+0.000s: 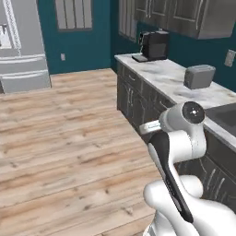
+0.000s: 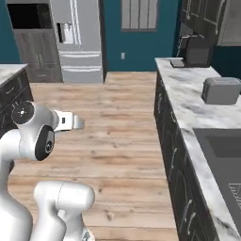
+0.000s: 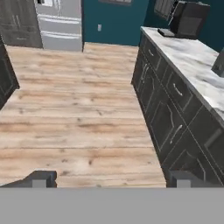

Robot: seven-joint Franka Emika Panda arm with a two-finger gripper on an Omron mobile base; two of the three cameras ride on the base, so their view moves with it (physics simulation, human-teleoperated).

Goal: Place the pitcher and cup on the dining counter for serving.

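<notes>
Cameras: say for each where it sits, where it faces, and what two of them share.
Left base view: behind the arm, left; looks over the wooden floor at the marble counter; white arm lower right.
Right base view: behind, right; same counter; arm lower left.
Hand view: on the hand, facing floor and cabinets; gripper fingertips at bottom.
Shared: black coffee machine, grey toaster, steel fridge.

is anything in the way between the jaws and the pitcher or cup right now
I can't judge that: I cannot find the pitcher or the cup here. The gripper is open and points over bare wood floor, with the sink counter, its coffee machine and toaster off to one side.
</notes>
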